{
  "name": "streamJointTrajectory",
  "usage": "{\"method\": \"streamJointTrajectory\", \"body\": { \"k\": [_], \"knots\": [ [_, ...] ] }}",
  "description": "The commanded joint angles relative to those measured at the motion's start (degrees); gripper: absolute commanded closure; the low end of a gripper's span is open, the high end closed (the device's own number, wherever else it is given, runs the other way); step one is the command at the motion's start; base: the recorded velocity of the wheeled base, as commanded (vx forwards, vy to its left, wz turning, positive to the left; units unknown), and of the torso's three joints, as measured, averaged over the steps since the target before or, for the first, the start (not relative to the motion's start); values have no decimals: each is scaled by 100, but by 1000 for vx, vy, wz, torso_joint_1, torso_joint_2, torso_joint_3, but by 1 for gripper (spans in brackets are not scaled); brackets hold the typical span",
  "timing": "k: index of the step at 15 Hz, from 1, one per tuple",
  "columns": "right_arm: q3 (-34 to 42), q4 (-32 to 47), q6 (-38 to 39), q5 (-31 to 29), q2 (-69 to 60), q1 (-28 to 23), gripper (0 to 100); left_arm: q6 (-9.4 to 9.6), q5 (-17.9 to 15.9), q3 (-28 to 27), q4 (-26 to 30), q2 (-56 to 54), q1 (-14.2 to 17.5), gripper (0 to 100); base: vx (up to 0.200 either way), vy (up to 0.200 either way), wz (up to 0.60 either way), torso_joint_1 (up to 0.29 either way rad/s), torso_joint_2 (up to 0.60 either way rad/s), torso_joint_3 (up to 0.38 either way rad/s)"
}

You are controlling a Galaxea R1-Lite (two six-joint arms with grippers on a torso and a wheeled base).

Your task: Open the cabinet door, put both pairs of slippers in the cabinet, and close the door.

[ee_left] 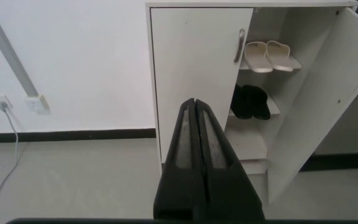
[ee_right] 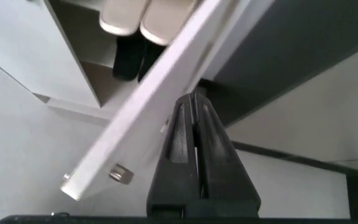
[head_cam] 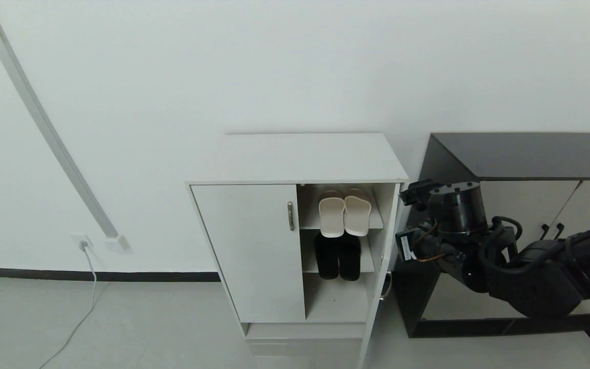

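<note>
Standing against white wall (head_cam: 172,77), cabinet (head_cam: 300,159) on grey floor (head_cam: 121,328), black sideboard (head_cam: 525,154) beside

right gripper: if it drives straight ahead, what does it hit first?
Most likely the open door. The right gripper, fingers shut, points at the door's edge. It is very close, but I cannot tell whether it already touches.

White cabinet (head_cam: 305,159), right door (ee_left: 328,93) open; beige slippers (head_cam: 345,215) shelved above black pair (head_cam: 338,256)

In cabinet (head_cam: 305,159), slipper pair (head_cam: 345,215) on upper shelf (head_cam: 309,219), second pair (head_cam: 337,256) just below
</note>
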Motion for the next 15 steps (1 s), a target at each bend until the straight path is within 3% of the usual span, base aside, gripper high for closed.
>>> {"method": "streamJointTrajectory", "body": {
  "k": [1, 8, 12, 15],
  "knots": [
    [-7, -1, 17, 24, 147, -1, 100, -3, -2, 0, 0, -1, -1, 100, 0, 0, 0, 0, 0, 0],
    [-139, -414, 588, 797, 657, 131, 100, -3, 7, 0, 0, -1, -1, 100, 0, 0, 0, 0, 0, 0],
    [-183, -2022, 817, 1289, 1228, 87, 100, -12, 7, 0, 0, -1, -1, 100, 0, 0, 0, 0, 0, 0],
    [54, -2761, 931, 1641, 1263, 8, 100, -12, 7, 0, 0, -1, -1, 100, 0, 0, 0, 0, 0, 0]
  ]
}}
